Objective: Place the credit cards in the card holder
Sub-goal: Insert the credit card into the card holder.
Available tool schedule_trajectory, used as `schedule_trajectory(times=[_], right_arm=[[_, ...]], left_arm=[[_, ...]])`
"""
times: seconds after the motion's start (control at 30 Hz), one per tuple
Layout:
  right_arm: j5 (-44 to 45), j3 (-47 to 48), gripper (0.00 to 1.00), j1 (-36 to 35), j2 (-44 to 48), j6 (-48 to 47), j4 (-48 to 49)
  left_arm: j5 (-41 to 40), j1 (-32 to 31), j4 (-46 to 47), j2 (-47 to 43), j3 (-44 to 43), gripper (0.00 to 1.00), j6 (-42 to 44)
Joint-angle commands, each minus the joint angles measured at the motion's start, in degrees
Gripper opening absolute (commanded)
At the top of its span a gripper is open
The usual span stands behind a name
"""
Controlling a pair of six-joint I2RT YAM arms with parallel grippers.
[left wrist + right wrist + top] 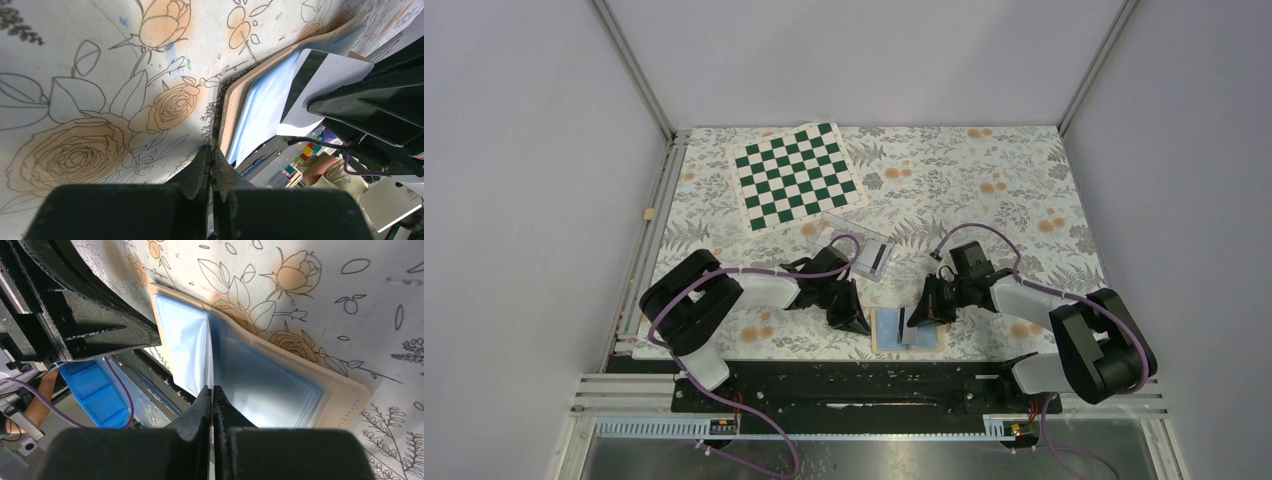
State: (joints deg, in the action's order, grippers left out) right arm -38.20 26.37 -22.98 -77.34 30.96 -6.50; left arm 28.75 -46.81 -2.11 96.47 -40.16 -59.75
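Note:
The tan card holder [886, 338] lies open near the table's front edge, its light-blue inside up [265, 380]. My right gripper [921, 312] is shut on a credit card [187, 355], which stands on edge over the holder's left half. In the left wrist view that credit card [330, 80] is white with a black stripe. My left gripper [210, 150] is shut with nothing in it. Its tips are down at the tablecloth, just beside the holder's left edge [231, 107]. In the overhead view the left gripper [856, 322] sits just left of the holder.
A clear plastic box [852, 243] lies behind the left gripper with a dark-striped card [876, 258] at its right end. A green-and-white chequered mat [797, 173] lies at the back left. The black base rail [874, 385] runs just in front of the holder.

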Motion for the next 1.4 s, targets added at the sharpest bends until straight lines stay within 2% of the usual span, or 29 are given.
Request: schedule_trajectory(times=[0.0, 0.33, 0.73, 1.07, 1.37], right_arm=[[1.7, 2.0, 0.0, 0.8, -2.7, -0.2, -4.2], [2.7, 2.8, 0.0, 2.5, -0.5, -1.3, -5.8], [4.0, 4.5, 0.0, 3.9, -1.3, -2.5, -2.1], [-4.5, 1.8, 0.0, 4.9, -4.2, 0.5, 4.8], [-4.7, -0.2, 0.0, 5.2, -2.9, 0.7, -2.2]], left_arm=[[-4.6, -0.7, -3.8, 2.7, 0.2, 0.0, 2.2], [-5.2, -0.7, -4.9, 3.1, -0.2, 0.0, 2.7], [-5.2, -0.8, -5.4, 3.6, -0.6, 0.0, 3.1], [-5.1, -1.0, -5.4, 4.2, -0.7, 0.0, 3.3], [-5.6, -1.0, -6.1, 4.6, -0.8, 0.0, 3.6]])
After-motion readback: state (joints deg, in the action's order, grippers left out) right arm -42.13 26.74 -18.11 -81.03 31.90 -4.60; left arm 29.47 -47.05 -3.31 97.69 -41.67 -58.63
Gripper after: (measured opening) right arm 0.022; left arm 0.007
